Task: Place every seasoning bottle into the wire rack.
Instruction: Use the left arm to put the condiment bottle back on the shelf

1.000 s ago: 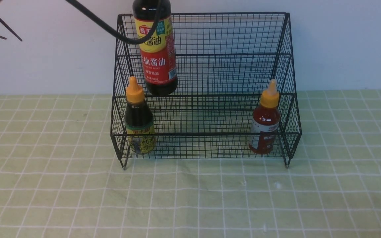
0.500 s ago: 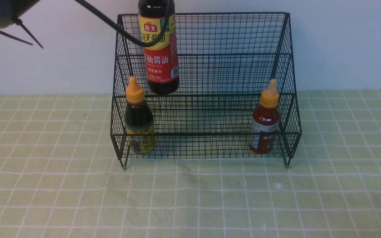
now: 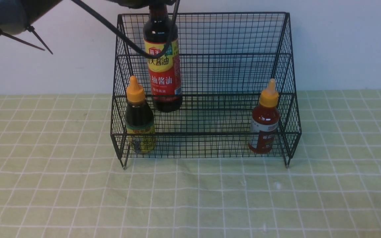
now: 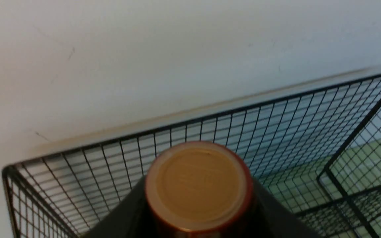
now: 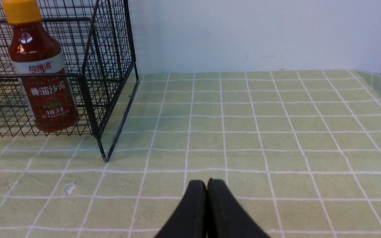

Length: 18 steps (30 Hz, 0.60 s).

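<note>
The black wire rack (image 3: 210,134) stands at the back of the table. My left gripper (image 3: 159,4), at the top edge of the front view, is shut on the neck of the tall dark soy-sauce bottle (image 3: 163,76). The bottle hangs upright inside the rack's left part, and I cannot tell whether its base rests on a tier. From the left wrist its red-rimmed cap (image 4: 198,185) fills the space between the dark fingers (image 4: 124,215). The small dark bottle (image 3: 140,122) stands front left in the rack and the small red bottle (image 3: 265,124) front right. My right gripper (image 5: 207,185) is shut and empty.
A green checked cloth (image 3: 190,198) covers the table up to a white wall (image 3: 342,49). In the right wrist view the rack's corner leg (image 5: 103,155) and the red bottle (image 5: 41,82) lie off to one side of the shut fingers, with bare cloth around them.
The soy-sauce bottle has come down into the rack and shifted a little to the right, carried by my left gripper. The two small bottles and the rack have not moved.
</note>
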### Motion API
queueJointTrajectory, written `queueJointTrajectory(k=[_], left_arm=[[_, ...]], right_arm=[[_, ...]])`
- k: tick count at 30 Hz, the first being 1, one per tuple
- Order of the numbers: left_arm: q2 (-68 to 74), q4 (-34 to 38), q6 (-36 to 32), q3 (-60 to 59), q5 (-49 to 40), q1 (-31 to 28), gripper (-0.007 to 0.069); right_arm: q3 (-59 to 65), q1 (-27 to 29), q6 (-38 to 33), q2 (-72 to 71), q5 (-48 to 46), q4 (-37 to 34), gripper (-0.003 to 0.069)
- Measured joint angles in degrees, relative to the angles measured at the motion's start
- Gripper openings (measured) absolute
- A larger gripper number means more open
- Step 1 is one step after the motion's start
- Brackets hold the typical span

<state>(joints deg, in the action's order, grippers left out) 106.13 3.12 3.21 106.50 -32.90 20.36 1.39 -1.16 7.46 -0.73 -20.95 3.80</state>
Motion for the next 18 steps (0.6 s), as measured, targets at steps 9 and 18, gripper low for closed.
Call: queueJointTrajectory(k=[9,18], left_arm=[[2.02,2.68,0.0,0.0,-10.16,0.0,0.0279],[2.35,3.79,-4.07,0.0,-9.94,0.0,0.0279]], right_arm=[[0.0,0.0,0.0,0.0,0.0,0.0,-0.0015],[0.0,0.0,0.0,0.0,0.0,0.0,-0.0015]])
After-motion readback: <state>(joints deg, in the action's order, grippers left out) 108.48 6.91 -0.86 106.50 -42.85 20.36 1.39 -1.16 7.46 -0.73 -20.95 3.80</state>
